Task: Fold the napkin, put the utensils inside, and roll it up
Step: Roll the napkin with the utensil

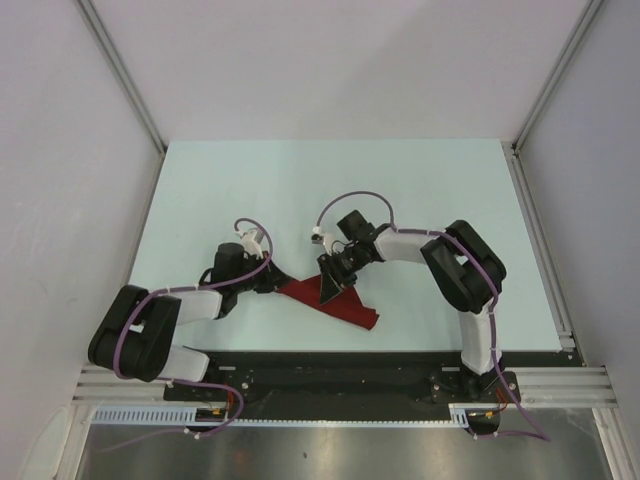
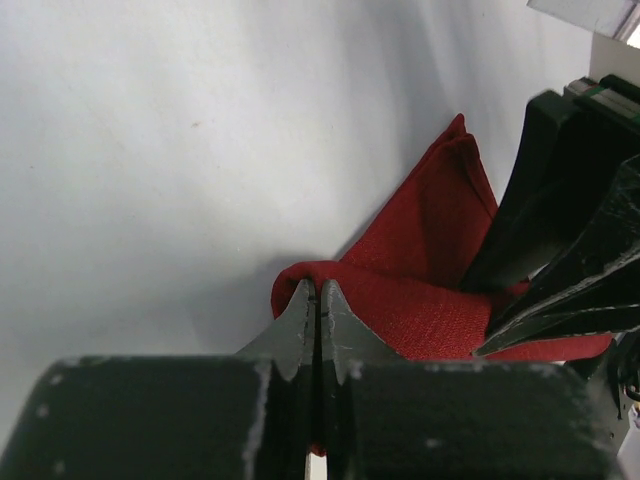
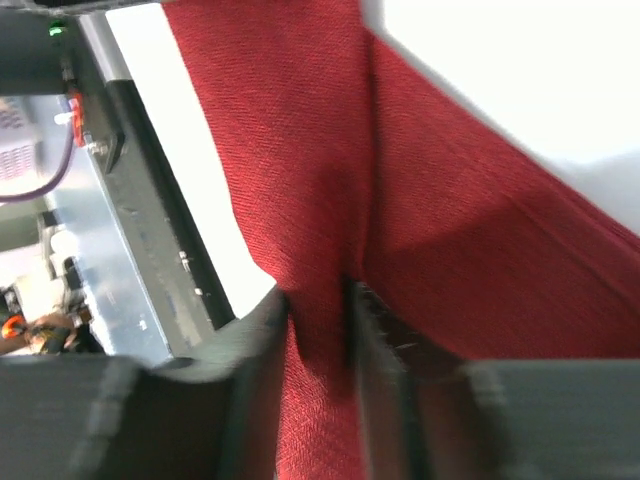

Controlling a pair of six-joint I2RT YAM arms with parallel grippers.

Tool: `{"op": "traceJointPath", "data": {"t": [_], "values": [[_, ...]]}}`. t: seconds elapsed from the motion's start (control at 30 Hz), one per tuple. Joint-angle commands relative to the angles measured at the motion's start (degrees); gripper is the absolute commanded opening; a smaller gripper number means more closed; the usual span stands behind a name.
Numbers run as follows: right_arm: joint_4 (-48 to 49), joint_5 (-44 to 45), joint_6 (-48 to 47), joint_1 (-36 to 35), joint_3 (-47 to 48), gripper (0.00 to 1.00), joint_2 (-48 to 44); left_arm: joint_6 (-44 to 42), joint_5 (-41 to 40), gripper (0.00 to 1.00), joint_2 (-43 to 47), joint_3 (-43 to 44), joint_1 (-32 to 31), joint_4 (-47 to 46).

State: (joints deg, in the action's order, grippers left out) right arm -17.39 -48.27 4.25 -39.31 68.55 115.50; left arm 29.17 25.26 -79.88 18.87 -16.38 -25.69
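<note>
The dark red napkin (image 1: 345, 308) lies crumpled on the table near its front edge, between both arms. My left gripper (image 1: 272, 281) is at its left end, shut on a rolled edge of the napkin (image 2: 430, 250); the left gripper (image 2: 316, 290) has its jaws pressed together with cloth between them. My right gripper (image 1: 336, 284) is over the napkin's middle. In the right wrist view a raised fold of the napkin (image 3: 450, 230) fills the gap of the right gripper (image 3: 318, 300), touching both fingers. The right arm's fingers (image 2: 560, 210) stand close beside the left gripper. The utensils are out of view.
The pale table (image 1: 300, 190) runs back to white walls with metal frame posts (image 1: 120, 70) at the corners. A black rail (image 1: 350, 365) with both arm bases borders the near edge, just in front of the napkin.
</note>
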Motion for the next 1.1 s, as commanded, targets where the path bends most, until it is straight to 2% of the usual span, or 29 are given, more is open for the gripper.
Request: {"op": "traceJointPath", "data": {"t": [0.0,0.13,0.2,0.33,0.47,0.6,1.07], "values": [[-7.46,9.07,-2.49,1.34,4.29,0.44,-3.53,-0.52,0.85,0.00,-0.37,0.37,-0.23,-1.03],[-10.65,15.46,-1.88,0.82,5.89,0.56,-9.13,-0.60,0.67,0.00,-0.63,0.64,-0.23,-0.50],[-9.86,20.03,-2.49,-0.67,5.19,0.59,-12.13,-0.60,0.67,0.00,-1.07,0.81,-0.23,-0.41],[-7.40,34.08,-4.08,-6.03,2.29,0.61,-16.88,-0.52,0.67,0.00,-1.42,1.08,-0.23,-0.50],[-2.85,43.68,-7.85,-13.66,-1.31,0.61,-19.26,-0.60,0.32,0.00,-1.51,1.08,-0.23,-0.32],[-1.33,53.61,-11.10,-19.21,-1.93,0.61,-17.95,-0.60,0.23,0.00,-1.69,1.08,-0.23,-0.32],[-0.37,52.23,-12.42,-21.07,-2.55,0.57,-11.27,-0.60,0.41,0.00,-2.48,1.43,-0.23,-0.32]]}}
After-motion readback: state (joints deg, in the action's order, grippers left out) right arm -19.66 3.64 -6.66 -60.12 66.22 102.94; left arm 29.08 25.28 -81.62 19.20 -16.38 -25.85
